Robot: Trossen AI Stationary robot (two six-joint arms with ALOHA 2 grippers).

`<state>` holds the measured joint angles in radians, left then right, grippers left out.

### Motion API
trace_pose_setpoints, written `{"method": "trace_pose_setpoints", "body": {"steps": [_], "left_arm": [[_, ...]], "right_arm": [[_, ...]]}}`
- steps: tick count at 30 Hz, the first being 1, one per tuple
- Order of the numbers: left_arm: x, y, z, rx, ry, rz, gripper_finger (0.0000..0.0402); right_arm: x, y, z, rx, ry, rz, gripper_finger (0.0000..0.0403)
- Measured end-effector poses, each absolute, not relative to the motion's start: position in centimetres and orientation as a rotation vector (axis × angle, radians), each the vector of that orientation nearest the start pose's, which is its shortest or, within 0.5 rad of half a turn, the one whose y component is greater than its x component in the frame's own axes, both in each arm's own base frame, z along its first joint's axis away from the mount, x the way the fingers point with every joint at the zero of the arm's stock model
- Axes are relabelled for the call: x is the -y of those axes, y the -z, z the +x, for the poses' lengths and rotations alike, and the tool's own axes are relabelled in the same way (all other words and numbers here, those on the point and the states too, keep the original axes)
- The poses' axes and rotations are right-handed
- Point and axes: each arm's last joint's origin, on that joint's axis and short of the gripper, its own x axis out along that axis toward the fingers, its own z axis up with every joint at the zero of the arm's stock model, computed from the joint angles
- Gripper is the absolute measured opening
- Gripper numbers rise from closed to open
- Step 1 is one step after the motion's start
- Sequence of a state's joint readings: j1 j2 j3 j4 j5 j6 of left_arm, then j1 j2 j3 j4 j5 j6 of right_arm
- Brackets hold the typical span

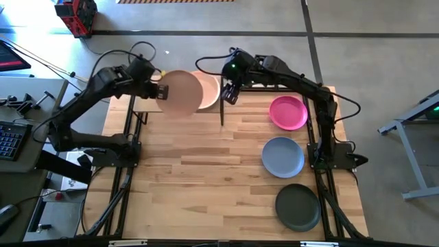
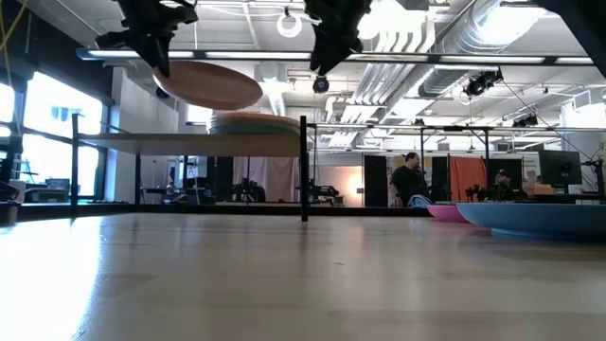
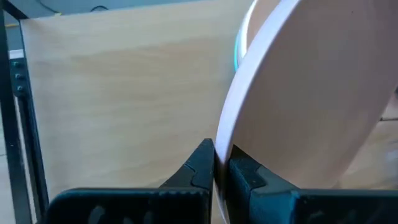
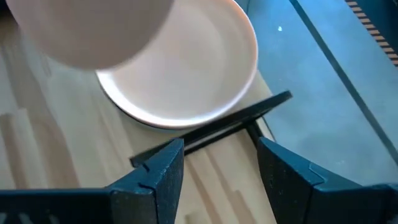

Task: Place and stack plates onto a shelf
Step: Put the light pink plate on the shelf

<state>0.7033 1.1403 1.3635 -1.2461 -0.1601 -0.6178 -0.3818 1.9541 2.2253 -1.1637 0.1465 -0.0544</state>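
While unlabelled, peach plate (image 1: 180, 94) in left pincer (image 1: 159, 90) above shelf (image 2: 189, 143)

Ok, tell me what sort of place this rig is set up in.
Probably a large open lab or workshop, not a home. The low view shows exposed ceiling ducts, workstations with a monitor behind the table, and a person standing far back. The high view shows a bare concrete floor.

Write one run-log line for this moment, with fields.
left gripper: shut on peach plate, above shelf | right gripper: open, empty, right of stack | table: magenta, blue, dark plates
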Motion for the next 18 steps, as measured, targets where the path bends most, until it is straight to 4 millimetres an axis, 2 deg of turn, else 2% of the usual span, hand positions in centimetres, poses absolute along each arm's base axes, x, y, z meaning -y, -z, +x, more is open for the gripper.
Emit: {"method": "trace_pose_setpoints", "body": {"steps": [7, 11, 18], "left_arm": [[-12.3, -39.0, 12.3, -0.666, -1.118, -0.829, 0.0007], [-12.4, -39.4, 11.2, -0.622, -1.211, -0.830, 0.0007], [-12.8, -39.1, 8.9, -0.650, -1.457, -0.839, 0.0007]], "right_arm": [[16.6, -39.6, 36.2, -0.942, 0.464, 0.008, 0.0181], [17.2, -39.6, 35.9, -0.949, 0.459, -0.010, 0.0181], [18.1, -39.6, 35.5, -0.951, 0.480, -0.001, 0.0181]]}}
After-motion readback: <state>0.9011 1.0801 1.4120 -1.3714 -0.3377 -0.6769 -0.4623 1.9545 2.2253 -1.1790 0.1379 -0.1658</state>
